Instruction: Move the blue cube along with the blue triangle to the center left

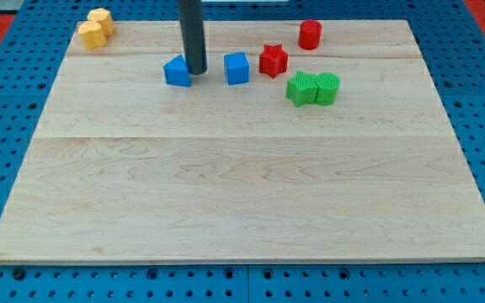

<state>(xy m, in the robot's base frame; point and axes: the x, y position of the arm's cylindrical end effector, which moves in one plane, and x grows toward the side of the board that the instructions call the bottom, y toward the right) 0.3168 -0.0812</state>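
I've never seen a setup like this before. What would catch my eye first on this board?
Probably the dark rod coming down from the view's top, with my tip resting just right of the blue triangle and left of the blue cube. Next come the bright clusters along the top of the wooden board: two yellow blocks in the left corner, then a red star, a red cylinder and two green blocks to the right.

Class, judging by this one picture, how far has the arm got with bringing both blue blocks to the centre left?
Done: nothing; blue cube and blue triangle sit near the view's top. In hand: my tip stands between them, beside the triangle. Left: pushing both to the board's centre left.
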